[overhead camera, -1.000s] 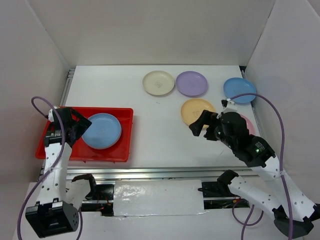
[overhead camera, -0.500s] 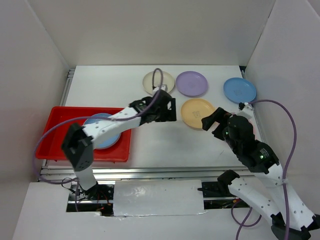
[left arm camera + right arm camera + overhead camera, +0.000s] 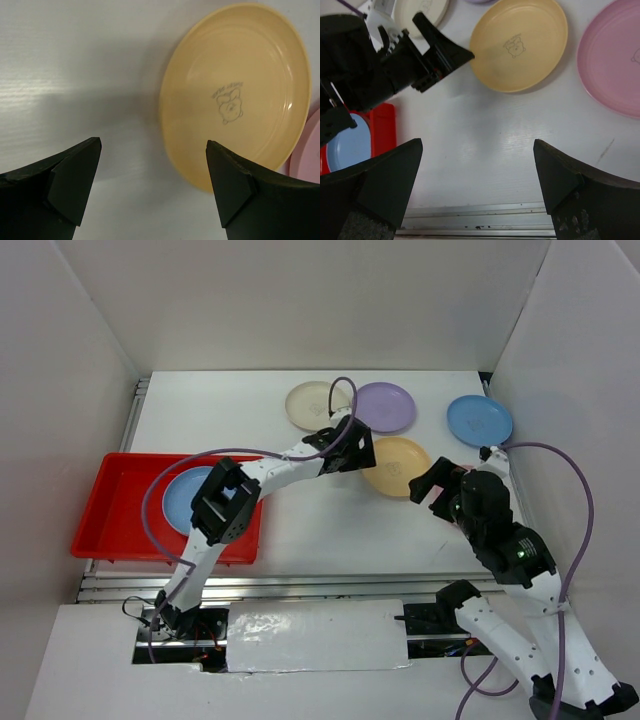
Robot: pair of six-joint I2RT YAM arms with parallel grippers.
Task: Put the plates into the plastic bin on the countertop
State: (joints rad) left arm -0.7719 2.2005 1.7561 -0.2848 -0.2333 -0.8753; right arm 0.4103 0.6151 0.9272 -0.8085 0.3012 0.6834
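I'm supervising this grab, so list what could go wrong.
The round yellow-orange plastic plate lies flat on the white countertop; the open left claw may push it instead of gripping its rim. Pushed, it could bump the pink plastic plate close beside it. The right claw hovers nearby, risking a collision.

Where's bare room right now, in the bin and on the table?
Bare: bin left end, beside its blue plate; table back-left corner; front-centre strip by the bin. Crowded: back-right around the yellow plate, left gripper and right gripper beside it.
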